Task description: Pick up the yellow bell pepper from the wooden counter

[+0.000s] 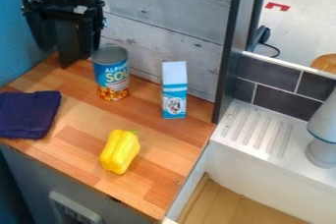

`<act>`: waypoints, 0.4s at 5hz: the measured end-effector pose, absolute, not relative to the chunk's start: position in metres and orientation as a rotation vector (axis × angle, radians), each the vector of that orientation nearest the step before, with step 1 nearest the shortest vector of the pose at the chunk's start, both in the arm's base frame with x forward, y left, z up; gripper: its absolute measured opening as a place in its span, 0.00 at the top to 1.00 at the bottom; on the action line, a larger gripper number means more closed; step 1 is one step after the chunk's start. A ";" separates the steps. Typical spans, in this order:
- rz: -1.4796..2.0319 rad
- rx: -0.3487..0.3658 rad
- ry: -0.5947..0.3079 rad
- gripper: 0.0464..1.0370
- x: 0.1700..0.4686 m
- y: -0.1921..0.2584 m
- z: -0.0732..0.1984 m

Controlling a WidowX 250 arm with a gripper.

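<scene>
At the upper left, my black gripper point(70, 41) hangs over the back corner of the wooden counter, its fingers apart. Just to its right stands an upright soup can point(111, 73) with a blue and yellow label. Further right is an upright blue and white carton point(174, 91), apart from the can. A yellow bell pepper point(120, 152) lies nearer the counter's front edge. Folded dark blue cloth point(27, 114) rests at the left edge. The gripper is nearest to the can.
A grey plank wall point(171, 9) backs the wooden counter point(78, 142). To the right, past a dark upright post point(228, 46), are a white ridged drainboard point(256, 129), a grey-white object point(322, 139) on it, and dark tiles point(282, 102). A wooden-floored recess point(220, 206) lies below.
</scene>
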State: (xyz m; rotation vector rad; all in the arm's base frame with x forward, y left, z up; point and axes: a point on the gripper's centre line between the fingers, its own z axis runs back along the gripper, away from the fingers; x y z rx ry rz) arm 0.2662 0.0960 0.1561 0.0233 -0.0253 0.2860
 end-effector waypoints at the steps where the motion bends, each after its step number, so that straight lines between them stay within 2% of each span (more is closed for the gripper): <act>1: 0.278 0.017 -0.001 0.03 0.264 0.095 0.147; 2: 0.157 -0.022 -0.057 0.03 0.249 0.080 0.127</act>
